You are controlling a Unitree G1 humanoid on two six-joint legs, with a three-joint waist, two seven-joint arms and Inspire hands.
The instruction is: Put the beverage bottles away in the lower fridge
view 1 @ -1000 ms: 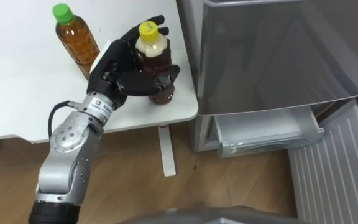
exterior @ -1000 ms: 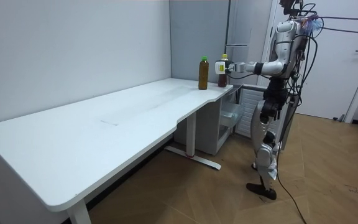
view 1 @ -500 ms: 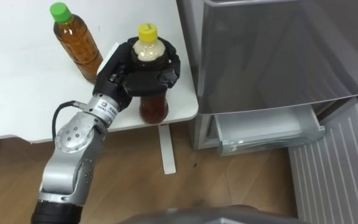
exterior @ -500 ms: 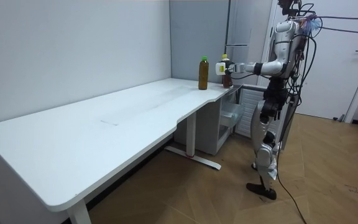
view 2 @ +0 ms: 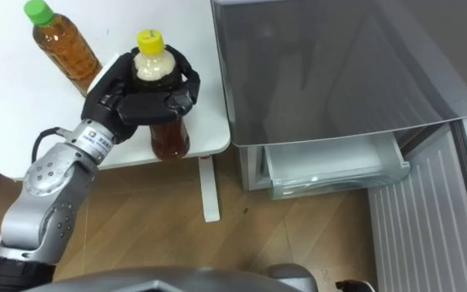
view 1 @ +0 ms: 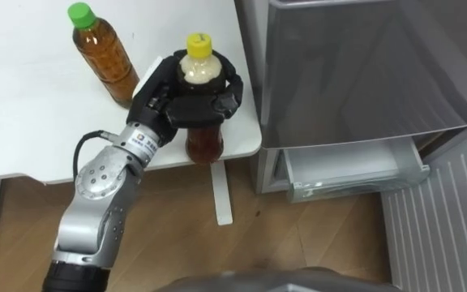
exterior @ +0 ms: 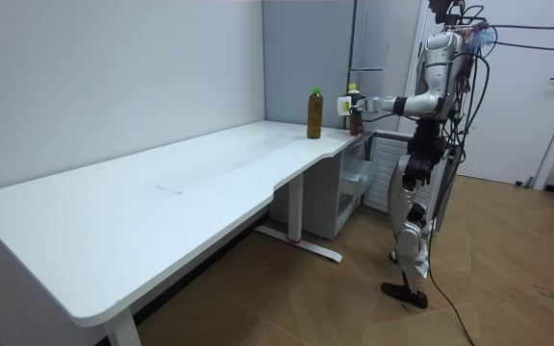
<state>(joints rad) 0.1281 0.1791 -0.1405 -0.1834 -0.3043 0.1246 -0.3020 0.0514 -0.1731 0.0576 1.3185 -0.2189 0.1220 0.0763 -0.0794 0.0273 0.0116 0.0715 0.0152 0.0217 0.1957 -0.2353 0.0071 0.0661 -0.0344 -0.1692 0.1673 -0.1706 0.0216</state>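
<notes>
The yellow-capped bottle [view 1: 203, 141] is held above the corner of the white table [view 1: 31, 122]. It is clasped near its neck by the left hand [view 1: 186, 96], whose fingers are curled tight around it. A green-capped bottle [view 1: 102, 57] is stood farther in on the table. Just beside the table, a fridge [view 1: 363, 65] is seen with its lower drawer [view 1: 347, 166] pulled out.

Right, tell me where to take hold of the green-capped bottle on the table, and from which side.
Probably the wide amber body of the green-capped bottle, below the tapering shoulder, approached from the front edge of the table: it stands upright with free space around. The left hand is shut on the yellow-capped bottle.
</notes>
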